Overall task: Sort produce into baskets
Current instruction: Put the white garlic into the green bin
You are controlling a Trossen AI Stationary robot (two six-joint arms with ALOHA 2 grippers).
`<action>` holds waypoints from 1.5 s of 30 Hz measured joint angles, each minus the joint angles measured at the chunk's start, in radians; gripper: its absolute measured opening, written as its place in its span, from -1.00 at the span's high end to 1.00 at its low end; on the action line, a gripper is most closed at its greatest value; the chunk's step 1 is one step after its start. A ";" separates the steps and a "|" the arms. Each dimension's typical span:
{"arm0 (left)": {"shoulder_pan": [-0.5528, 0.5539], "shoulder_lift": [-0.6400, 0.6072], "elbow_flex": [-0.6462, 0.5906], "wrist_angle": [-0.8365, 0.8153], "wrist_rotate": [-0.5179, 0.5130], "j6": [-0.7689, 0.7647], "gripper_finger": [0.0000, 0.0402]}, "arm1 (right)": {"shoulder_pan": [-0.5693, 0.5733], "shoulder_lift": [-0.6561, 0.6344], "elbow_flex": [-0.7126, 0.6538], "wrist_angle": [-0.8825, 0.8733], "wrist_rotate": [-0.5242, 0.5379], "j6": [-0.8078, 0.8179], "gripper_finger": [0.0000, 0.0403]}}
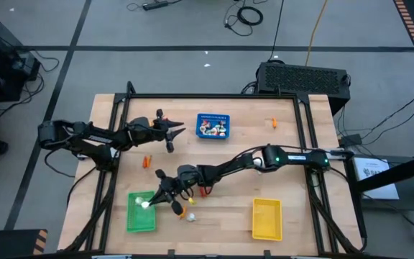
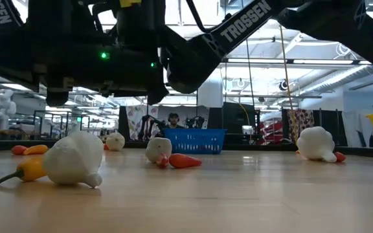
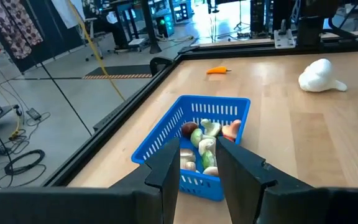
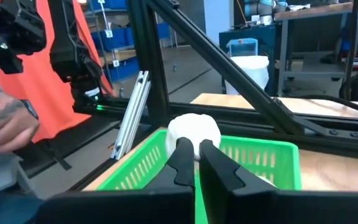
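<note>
My right gripper reaches from the table's right to the green basket at the near left and is shut on a white garlic-like bulb over the basket's inside. My left gripper stands open and empty at the far left. It points at the blue basket, which holds several small produce pieces. The yellow basket sits near right. Loose produce lies on the wood: a white bulb, a yellow piece, orange sticks and a red piece. My right gripper pinches the bulb's near side between its two fingers, only at their free ends. The fingers lie about level and come from the table's right. The bulb sticks out beyond the fingertips, above the green basket's rim.
An orange piece lies far right, with a white bulb near it. In the low view a big white bulb and a yellow pepper lie close. A person's hand shows beyond the table's near edge.
</note>
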 joint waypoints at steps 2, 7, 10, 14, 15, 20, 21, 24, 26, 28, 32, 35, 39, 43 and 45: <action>0.000 0.000 0.000 0.008 0.000 0.000 0.45 | 0.000 0.000 0.000 0.000 0.003 -0.002 0.98; 0.000 0.000 0.000 0.016 0.001 0.000 0.45 | 0.000 0.000 0.000 0.000 0.004 -0.003 0.86; 0.000 0.000 0.000 0.016 0.002 0.000 0.45 | 0.000 0.000 0.000 0.001 0.007 -0.004 0.77; 0.000 0.000 0.000 0.016 0.003 0.000 0.45 | 0.000 0.000 0.000 0.000 0.008 -0.004 0.66; 0.000 0.000 0.001 0.016 0.004 0.000 0.45 | 0.000 0.000 0.000 0.000 0.008 -0.004 0.64; 0.000 0.000 0.008 0.013 0.006 0.000 0.45 | -0.007 -0.002 0.000 -0.019 0.002 0.002 0.55; 0.000 0.000 0.010 0.014 0.006 0.000 0.45 | -0.010 -0.008 0.000 -0.039 -0.014 0.010 0.54; 0.000 0.000 0.011 0.010 0.006 0.000 0.45 | -0.035 -0.054 -0.002 -0.134 -0.110 0.058 0.53; 0.000 0.000 0.011 0.008 0.006 0.000 0.45 | -0.054 -0.103 -0.001 -0.246 -0.187 0.089 0.53; 0.000 0.000 0.011 0.006 0.006 0.000 0.45 | -0.074 -0.158 0.001 -0.415 -0.278 0.108 0.53; 0.000 0.000 0.011 0.006 0.007 0.000 0.45 | -0.093 -0.267 0.000 -0.869 -0.414 0.024 0.53; 0.000 0.000 0.011 0.007 0.007 0.000 0.45 | -0.091 -0.384 -0.001 -1.208 -0.366 -0.100 0.54; 0.000 0.000 0.011 0.007 0.007 0.000 0.45 | -0.091 -0.533 0.001 -1.561 -0.226 -0.164 0.54; 0.000 0.000 0.011 0.007 0.007 0.000 0.45 | -0.090 -0.641 0.000 -1.794 -0.043 -0.106 0.54; 0.000 0.000 0.011 0.007 0.007 0.000 0.45 | -0.080 -0.686 0.000 -1.879 0.071 -0.026 0.54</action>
